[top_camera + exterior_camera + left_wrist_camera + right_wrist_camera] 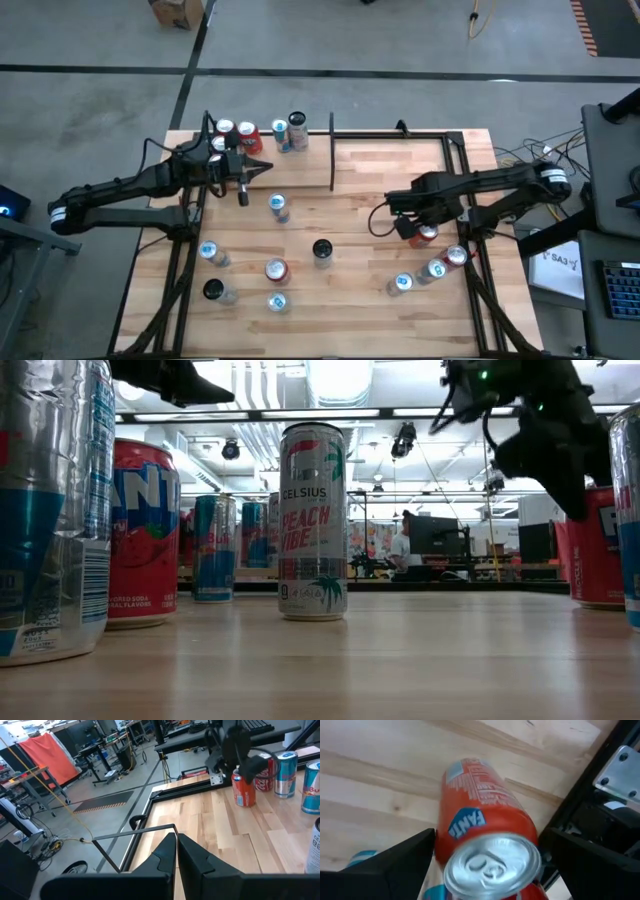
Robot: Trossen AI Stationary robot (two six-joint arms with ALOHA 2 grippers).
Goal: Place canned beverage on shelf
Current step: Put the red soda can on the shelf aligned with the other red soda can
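The right pincer (pixel 415 232) hangs open over an orange Fanta can (pixel 487 855) standing on the bench (pixel 380 190) at four o'clock, the can between its fingers, ungripped.

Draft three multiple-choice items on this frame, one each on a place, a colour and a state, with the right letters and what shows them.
1. Where is the right hand?
A. over the shelf's cans
B. above an orange Fanta can near the table's right edge
C. off the table

2. What colour is the can between the right hand's fingers?
A. orange
B. green
C. black

3. How do the left hand's fingers stand?
A. wide apart
B. closed on a can
C. shut, with nothing between them

Key: 1 B, the high view shows it there; 2 A, the right wrist view shows an orange body; 3 C, the left wrist view shows the fingers together and empty.
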